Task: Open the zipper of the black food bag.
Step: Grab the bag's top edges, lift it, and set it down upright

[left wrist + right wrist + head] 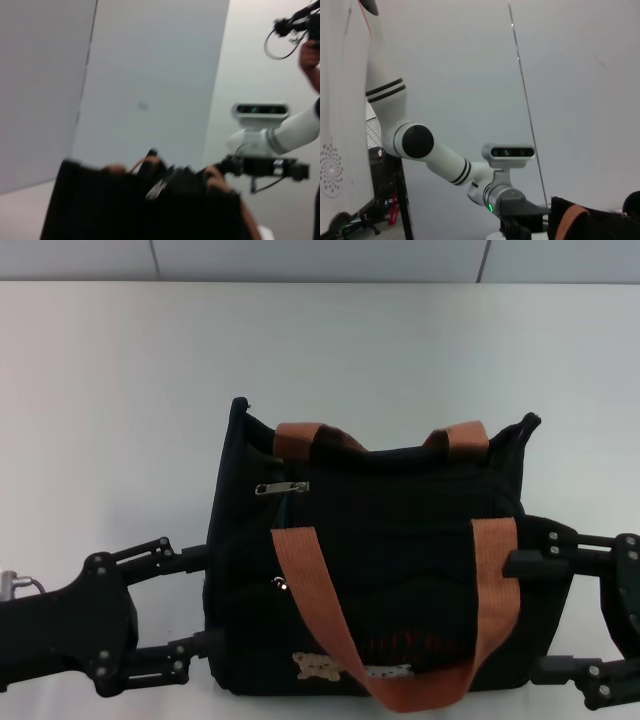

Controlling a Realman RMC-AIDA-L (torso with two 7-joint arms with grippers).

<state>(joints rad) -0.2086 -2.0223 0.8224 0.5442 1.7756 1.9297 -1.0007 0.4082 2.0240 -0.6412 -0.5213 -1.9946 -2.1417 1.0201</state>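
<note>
I see a plain white table (120, 390). Only the black food bag (400, 570) sits directly on it, near the front edge, roughly centred.

handles (330, 640) cross bag top (390, 490), table (120, 390) open

**White table, pale panelled walls**

A plain white table (120, 420) fills the head view under even, soft light. Along its far edge runs a pale grey wall (320, 258), split by thin dark seams into panels. In the left wrist view the same pale wall panels (150, 75) rise behind the scene, meeting at slanted joints. The right wrist view shows a white wall (580, 75) with one thin dark seam, a white perforated panel (332, 165) at one side, and a dark stand (387, 200) on the floor beside it.
</note>
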